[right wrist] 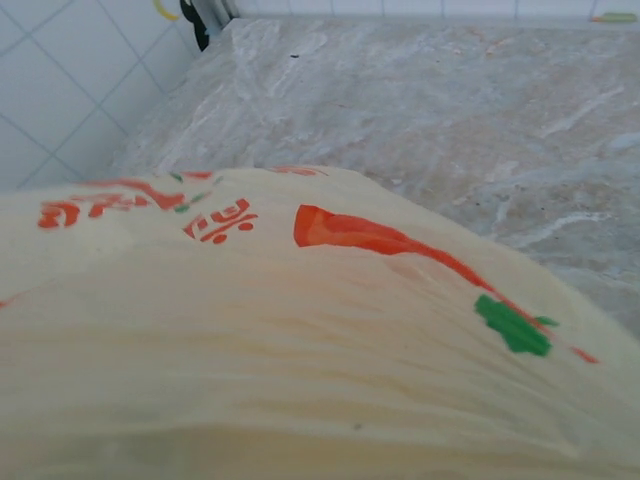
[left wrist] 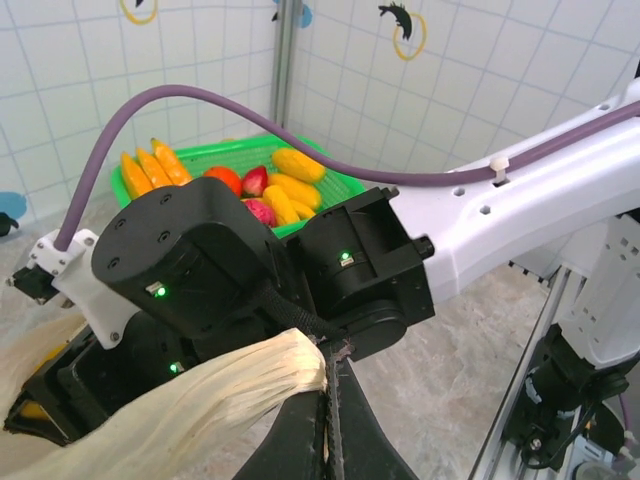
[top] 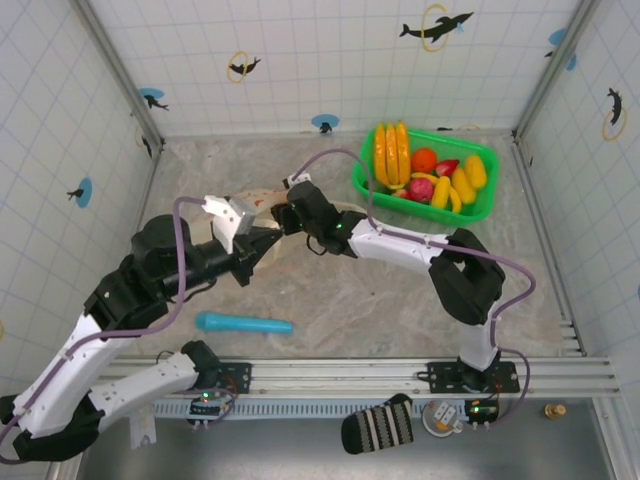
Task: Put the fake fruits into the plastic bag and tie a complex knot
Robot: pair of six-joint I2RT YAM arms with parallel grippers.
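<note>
Step judged: loading under way. Other fruits seen in basket (top: 487,205), far right. Bag (left wrist: 225,395) bunched mid-table, strand pinched by left gripper (left wrist: 328,385). Right gripper (top: 292,212) at bag, jaws part open around a yellow fruit. Next: fruit to be released into bag, firm pinch needed.

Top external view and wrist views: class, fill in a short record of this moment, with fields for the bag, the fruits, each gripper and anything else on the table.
plastic bag: cream with red and green print, gathered into a bunch
fake fruits: one in the right gripper, the rest lying in the green basket, far right of the table
left gripper: shut on the bunched end of the bag
right gripper: up against the bag; part open around a yellow fruit
other: blue tube lying on the table near the left arm
</note>
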